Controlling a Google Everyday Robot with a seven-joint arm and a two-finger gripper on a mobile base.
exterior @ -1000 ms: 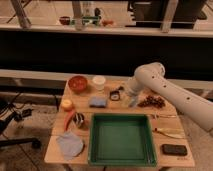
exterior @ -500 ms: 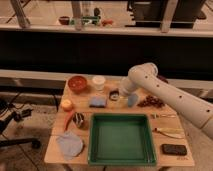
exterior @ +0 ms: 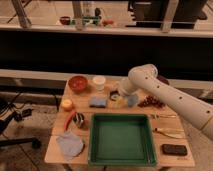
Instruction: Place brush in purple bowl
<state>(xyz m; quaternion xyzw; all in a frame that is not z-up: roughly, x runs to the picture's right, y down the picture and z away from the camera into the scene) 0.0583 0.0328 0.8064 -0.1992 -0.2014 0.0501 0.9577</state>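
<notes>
The brush (exterior: 98, 102) is a light-blue pad lying flat on the wooden table (exterior: 55, 150), left of centre, behind the green tray. The purple bowl (exterior: 163, 80) is at the back right of the table, mostly hidden behind my white arm (exterior: 165, 97). My gripper (exterior: 115, 95) is well above the table, just right of the brush and a little behind it, apart from it. Nothing shows in the gripper.
A large green tray (exterior: 121, 159) fills the front middle. A red bowl (exterior: 78, 83) and a white cup (exterior: 99, 82) stand at the back left. A small blue cup (exterior: 132, 101) and grapes (exterior: 150, 103) lie right of the gripper. A yellow ball (exterior: 66, 104), a grey cloth (exterior: 70, 145) and a black block (exterior: 174, 149) are also on the table.
My arm has swung left, bringing the gripper from the table's back middle toward the brush. The objects have not moved.
</notes>
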